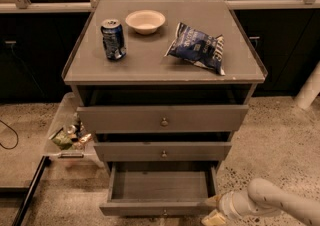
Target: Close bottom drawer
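Note:
The bottom drawer [159, 207] of the grey cabinet [165, 65] is pulled far out, and its plain box interior is bare. Its short grey front sits at the lower edge of the view, with the small knob [164, 213] just showing. My gripper [212, 211] comes in from the lower right on a white arm [280, 203]. It is at the right end of the drawer front, touching or almost touching it. Its lower part is cut off by the frame edge.
The top drawer [162, 118] and middle drawer [162, 151] stand slightly out. On the cabinet top are a blue can [113, 39], a white bowl [145, 21] and a blue chip bag [197, 47]. A clear bin [67, 134] of items sits on the floor at left.

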Action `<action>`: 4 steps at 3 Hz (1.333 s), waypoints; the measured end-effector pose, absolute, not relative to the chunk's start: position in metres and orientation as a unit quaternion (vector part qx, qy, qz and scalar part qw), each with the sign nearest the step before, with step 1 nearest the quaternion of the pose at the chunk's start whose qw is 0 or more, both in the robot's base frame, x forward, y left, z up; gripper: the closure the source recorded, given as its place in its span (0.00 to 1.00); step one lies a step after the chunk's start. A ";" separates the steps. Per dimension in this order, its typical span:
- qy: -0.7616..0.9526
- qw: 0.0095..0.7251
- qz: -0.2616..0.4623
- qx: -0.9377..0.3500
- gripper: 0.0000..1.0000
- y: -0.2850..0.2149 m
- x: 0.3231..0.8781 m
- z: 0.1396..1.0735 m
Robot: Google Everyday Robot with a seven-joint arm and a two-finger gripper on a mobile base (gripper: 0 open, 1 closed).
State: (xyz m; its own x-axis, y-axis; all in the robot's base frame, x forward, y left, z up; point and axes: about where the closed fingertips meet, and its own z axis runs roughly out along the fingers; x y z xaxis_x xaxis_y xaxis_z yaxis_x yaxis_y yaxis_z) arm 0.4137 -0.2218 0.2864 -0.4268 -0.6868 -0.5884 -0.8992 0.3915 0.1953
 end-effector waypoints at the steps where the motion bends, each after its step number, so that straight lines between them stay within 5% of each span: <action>1: 0.801 0.237 0.262 -0.483 0.66 -0.216 0.410 0.241; 2: 0.788 0.253 0.256 -0.499 0.89 -0.208 0.421 0.214; 3: 0.784 0.253 0.248 -0.510 1.00 -0.206 0.433 0.187; 4: 0.787 0.243 0.241 -0.514 1.00 -0.205 0.435 0.162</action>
State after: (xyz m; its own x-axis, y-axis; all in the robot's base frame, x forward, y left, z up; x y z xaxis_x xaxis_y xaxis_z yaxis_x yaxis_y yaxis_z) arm 0.4349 -0.2054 0.1622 -0.3541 -0.6912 -0.6300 -0.9253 0.3567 0.1287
